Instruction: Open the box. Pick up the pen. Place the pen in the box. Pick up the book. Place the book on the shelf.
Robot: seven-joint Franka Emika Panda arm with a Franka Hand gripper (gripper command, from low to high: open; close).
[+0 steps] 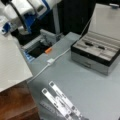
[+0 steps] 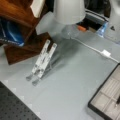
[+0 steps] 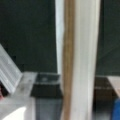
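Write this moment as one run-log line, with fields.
box open | pen apparently in box | book over shelf, a front view's left | gripper by book's far end

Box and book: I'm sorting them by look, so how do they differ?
The box has silver-grey sides and a dark rim; the book is plain white. The box stands open on the grey table, showing grey compartments; the book is held up over the reddish-brown shelf, at a front view's left. The gripper is at the book's far edge, away from the box. Both are rectangular.
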